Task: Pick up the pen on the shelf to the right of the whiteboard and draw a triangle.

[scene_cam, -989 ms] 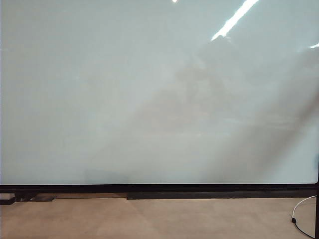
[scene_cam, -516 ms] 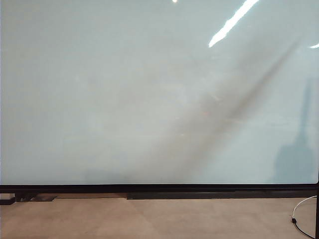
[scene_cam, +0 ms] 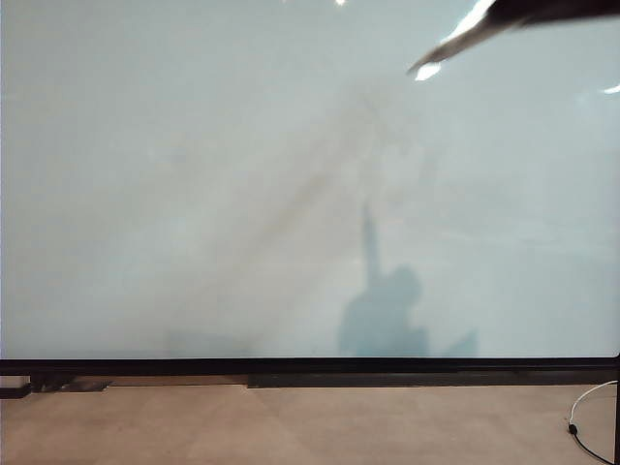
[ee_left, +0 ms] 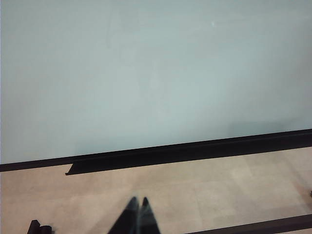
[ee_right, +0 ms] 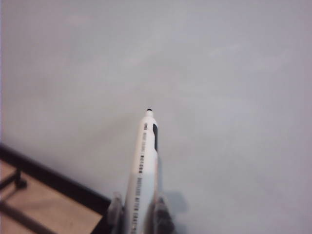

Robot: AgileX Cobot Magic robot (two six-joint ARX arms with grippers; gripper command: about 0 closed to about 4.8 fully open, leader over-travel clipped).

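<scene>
The whiteboard [scene_cam: 194, 194] fills the exterior view, pale and glossy, and no triangle shows on it. My right gripper [ee_right: 139, 204] is shut on the pen [ee_right: 145, 156], a slim white marker with printed lettering. Its dark tip points at the board [ee_right: 219, 73], and I cannot tell whether it touches. In the exterior view that arm is a dark blurred shape [scene_cam: 513, 14] coming in at the top right, with its shadow [scene_cam: 383, 315] low on the board. My left gripper [ee_left: 139, 201] is shut and holds nothing, low over the floor before the board [ee_left: 146, 73]. The shelf is out of view.
A thin black frame [scene_cam: 291, 366] runs under the board, with a dark ledge [scene_cam: 387, 381] below it. Tan floor [scene_cam: 291, 426] lies in front. A white cable [scene_cam: 584, 415] curls at the lower right. Black frame [ee_left: 195, 150] also crosses the left wrist view.
The right arm's dark shape has swung into the exterior view at the top right. Its shadow slid from the board's right edge to the lower middle. The left gripper has not moved.
</scene>
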